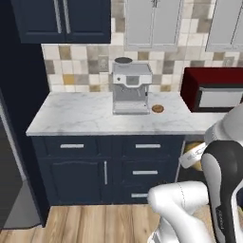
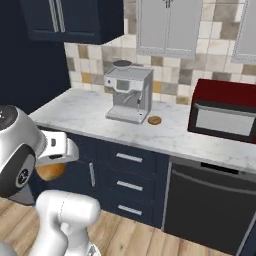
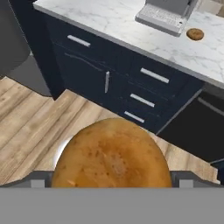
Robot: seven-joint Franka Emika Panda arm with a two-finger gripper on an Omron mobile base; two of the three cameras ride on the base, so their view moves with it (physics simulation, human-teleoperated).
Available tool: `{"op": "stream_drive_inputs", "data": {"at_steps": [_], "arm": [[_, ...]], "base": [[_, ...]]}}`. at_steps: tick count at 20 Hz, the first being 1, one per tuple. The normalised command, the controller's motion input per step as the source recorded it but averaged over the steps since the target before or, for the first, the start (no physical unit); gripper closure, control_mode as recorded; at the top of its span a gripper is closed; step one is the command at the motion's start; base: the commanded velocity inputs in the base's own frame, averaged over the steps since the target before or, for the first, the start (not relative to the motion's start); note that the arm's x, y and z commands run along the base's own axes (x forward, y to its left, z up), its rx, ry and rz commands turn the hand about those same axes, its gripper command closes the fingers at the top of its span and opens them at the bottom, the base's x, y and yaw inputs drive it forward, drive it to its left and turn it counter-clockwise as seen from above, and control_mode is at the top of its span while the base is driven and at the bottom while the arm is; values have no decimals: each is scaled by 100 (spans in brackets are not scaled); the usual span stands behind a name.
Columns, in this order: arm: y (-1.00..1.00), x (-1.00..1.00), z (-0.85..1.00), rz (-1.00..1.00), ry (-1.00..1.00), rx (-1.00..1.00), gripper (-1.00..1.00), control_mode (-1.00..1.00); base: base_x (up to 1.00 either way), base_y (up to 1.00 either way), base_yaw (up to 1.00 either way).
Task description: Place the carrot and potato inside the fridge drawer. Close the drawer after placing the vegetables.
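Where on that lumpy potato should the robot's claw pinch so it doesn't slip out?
Across its broad middle, one finger on each opposite flank. The potato is a smooth rounded oval with no stem or edge to catch, so the widest belt gives the steadiest hold. The gripper holds it that way now, from behind, with the lump centred between the fingers.

Open wood floor point(image 3: 39, 122) before the dark cabinets point(image 3: 109, 78)

The potato point(image 3: 111, 155) has a matt, golden-brown, speckled, slightly rough skin. The counter point(image 1: 80, 114) is smooth white marble with grey veins. The floor point(image 3: 30, 122) is pale wood planks. The coffee machine point(image 1: 131, 88) looks brushed metal.
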Motion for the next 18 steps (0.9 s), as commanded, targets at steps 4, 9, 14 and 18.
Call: {"op": "stream_drive_inputs", "data": {"at_steps": [4,9,14,18], "arm": [[0,0,0,0,0,0,100,100],[0,0,0,0,0,0,100,100],[0,0,0,0,0,0,100,100],[0,0,0,0,0,0,100,100]], "base": [[-81,94,57],[-70,98,60],[-48,100,63],[17,82,55]]}}
